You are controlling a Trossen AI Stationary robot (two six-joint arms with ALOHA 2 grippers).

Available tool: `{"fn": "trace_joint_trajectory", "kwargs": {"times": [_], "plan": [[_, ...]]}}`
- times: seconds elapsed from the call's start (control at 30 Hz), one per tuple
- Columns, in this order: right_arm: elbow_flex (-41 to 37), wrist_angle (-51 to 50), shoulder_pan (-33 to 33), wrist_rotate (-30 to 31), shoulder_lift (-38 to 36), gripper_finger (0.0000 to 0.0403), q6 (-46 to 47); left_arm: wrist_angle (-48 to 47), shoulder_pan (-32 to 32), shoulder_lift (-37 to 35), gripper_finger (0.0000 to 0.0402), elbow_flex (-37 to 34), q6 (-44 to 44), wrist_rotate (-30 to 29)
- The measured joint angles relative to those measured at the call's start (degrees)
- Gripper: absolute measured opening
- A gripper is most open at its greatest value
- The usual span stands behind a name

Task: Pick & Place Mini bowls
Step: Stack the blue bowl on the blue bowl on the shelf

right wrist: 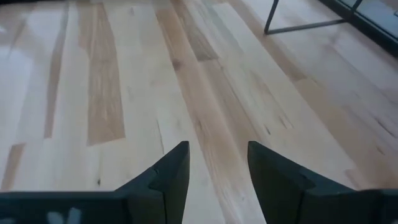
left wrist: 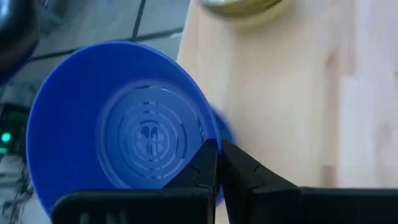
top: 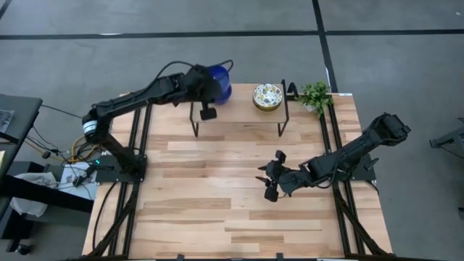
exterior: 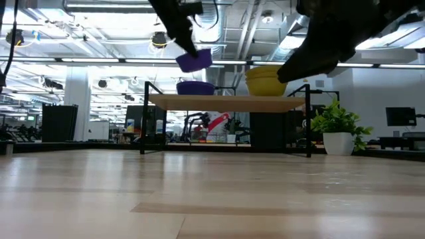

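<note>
My left gripper [top: 211, 85] is at the far side of the table, shut on a glossy blue mini bowl [top: 220, 83]. In the low view that bowl [exterior: 194, 61] hangs tilted above a second blue bowl [exterior: 196, 87], which rests on a raised wooden shelf [exterior: 226, 102]. Patterned mini bowls [top: 267, 96] sit stacked on the same shelf, to the right of the blue ones; from the side the stack [exterior: 265, 81] looks yellow. My right gripper [top: 272, 179] is open over bare table, right of centre, and touches nothing. My left gripper [left wrist: 217, 148] pinches the blue bowl's rim [left wrist: 208, 134], with one finger inside the bowl and one outside its wall. The bowl is lifted clear and tilted, its opening facing the wrist camera. It hangs above the shelf and the other blue bowl.
The shelf stands on thin black legs [top: 194, 119] [top: 284, 119] at the table's far edge. A small green potted plant [top: 315, 96] stands just right of it. Bare wooden table [right wrist: 124, 93] stretches in front of the shelf and under my right gripper [right wrist: 214, 165].
</note>
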Motion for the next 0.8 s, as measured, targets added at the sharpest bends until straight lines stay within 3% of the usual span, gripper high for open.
{"fn": "trace_joint_trajectory", "kwargs": {"times": [0.17, 0.4, 0.8], "plan": [[0.0, -0.03, -0.58, -0.04, 0.18, 0.0155, -0.15, -0.12, 4.04, 1.99, 0.0008, 0.0, 0.31, 0.21], [0.0, -0.03, -0.68, -0.07, 0.11, 0.0156, -0.17, -0.04, 5.47, 4.55, 0.0011, 0.0, 1.89, 6.14], [0.0, -0.05, -0.61, -0.2, 0.11, 0.0156, -0.17, 0.46, 5.31, 5.96, 0.0071, -0.04, 1.8, 6.02]]}}
